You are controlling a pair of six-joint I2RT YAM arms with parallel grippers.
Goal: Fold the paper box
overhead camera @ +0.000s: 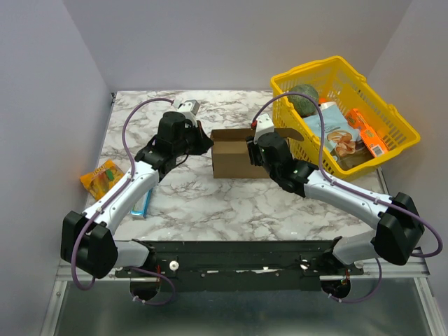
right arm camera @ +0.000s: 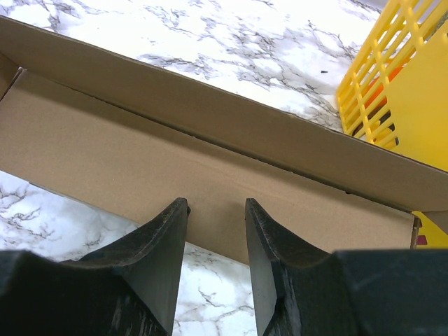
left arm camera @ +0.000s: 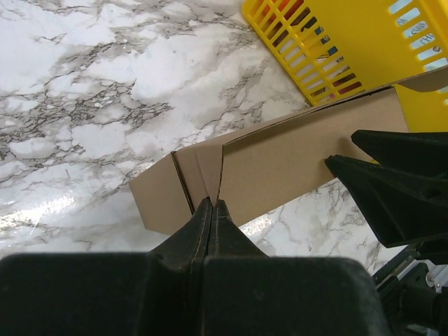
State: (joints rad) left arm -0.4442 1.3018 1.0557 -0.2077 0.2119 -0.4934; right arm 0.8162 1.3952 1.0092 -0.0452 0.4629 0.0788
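1. Top external view: the paper box [overhead camera: 231, 159] is seen partly raised in the middle of the marbled worktop [overhead camera: 210, 203], with its walls standing and a flap loose at its right end.
2. The plain thin cardboard is judged light, fairly stiff across the panels and weak at the creases. It would probably slide on the smooth worktop if pushed from one side only.
3. Hold is best taken on wall edges and flaps close to the creases, with the opposite side braced.
4. The left pincer [overhead camera: 207, 145] is pressed together, with its tips at the box's left end. Thin cardboard appears to be pinched between them.
5. The right pincer [overhead camera: 252, 150] is spread at the right end, with its fingers at a long wall and nothing pinched.
6. The yellow basket [overhead camera: 308, 68] stands just right of the box, near the loose flap, and could hamper folding there.
7. An orange packet [overhead camera: 103, 175] and a blue flat item [overhead camera: 141, 204] lie well apart at the left, out of the way.
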